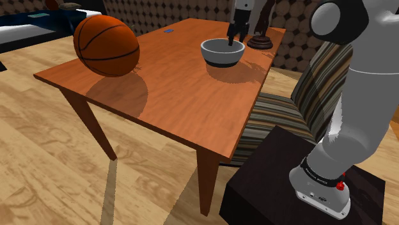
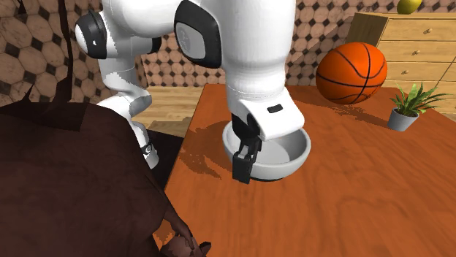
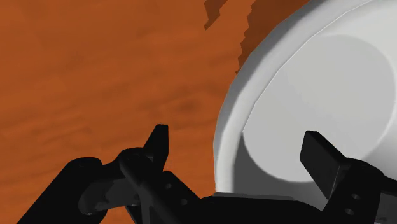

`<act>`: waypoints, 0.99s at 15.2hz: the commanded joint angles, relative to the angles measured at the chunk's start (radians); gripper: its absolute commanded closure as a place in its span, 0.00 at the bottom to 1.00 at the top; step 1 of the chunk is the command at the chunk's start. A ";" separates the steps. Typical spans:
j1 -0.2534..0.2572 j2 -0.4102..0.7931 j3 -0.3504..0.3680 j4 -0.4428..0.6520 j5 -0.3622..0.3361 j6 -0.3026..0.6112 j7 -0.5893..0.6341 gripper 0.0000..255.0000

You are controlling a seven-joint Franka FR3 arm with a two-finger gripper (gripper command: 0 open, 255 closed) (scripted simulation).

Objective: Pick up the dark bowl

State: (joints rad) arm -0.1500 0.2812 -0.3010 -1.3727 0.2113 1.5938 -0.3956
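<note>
The bowl (image 1: 222, 52) stands on the wooden table (image 1: 172, 96) near its far edge; it is pale grey inside with a darker grey outer wall. My black gripper (image 1: 235, 35) has come down over the bowl's rim on the far side in the shoulder view. In the wrist view the gripper (image 3: 238, 149) is open and straddles the rim of the bowl (image 3: 331, 83): one finger is outside over the wood, the other inside the hollow. Neither finger touches the wall. From the second exterior view the gripper (image 2: 245, 157) hangs at the left rim of the bowl (image 2: 289, 150).
An orange basketball (image 1: 106, 46) rests on the table's left part. A dark brown rounded base (image 1: 261, 42) stands just behind the bowl. A striped chair (image 1: 288, 108) is tucked beside the table. A potted plant (image 2: 409, 106) and a dresser (image 2: 416, 44) stand beyond.
</note>
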 commanded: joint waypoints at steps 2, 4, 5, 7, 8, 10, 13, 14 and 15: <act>0.002 -0.002 0.000 -0.036 0.000 0.034 -0.005 0.00; 0.002 -0.002 0.000 -0.036 0.000 0.034 -0.005 1.00; 0.002 -0.002 0.001 -0.036 0.000 0.034 -0.004 1.00; 0.002 -0.002 0.000 -0.036 0.000 0.034 -0.005 1.00; 0.002 -0.002 0.000 -0.036 0.000 0.034 -0.005 1.00; 0.002 -0.003 0.000 -0.038 -0.001 0.036 -0.005 1.00; 0.002 -0.002 0.000 -0.036 0.000 0.034 -0.005 1.00; 0.001 0.000 0.000 -0.019 0.000 0.020 -0.003 1.00; -0.001 0.003 0.000 -0.002 0.001 0.005 -0.002 1.00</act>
State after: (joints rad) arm -0.1504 0.2822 -0.3012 -1.3872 0.2123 1.6101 -0.3994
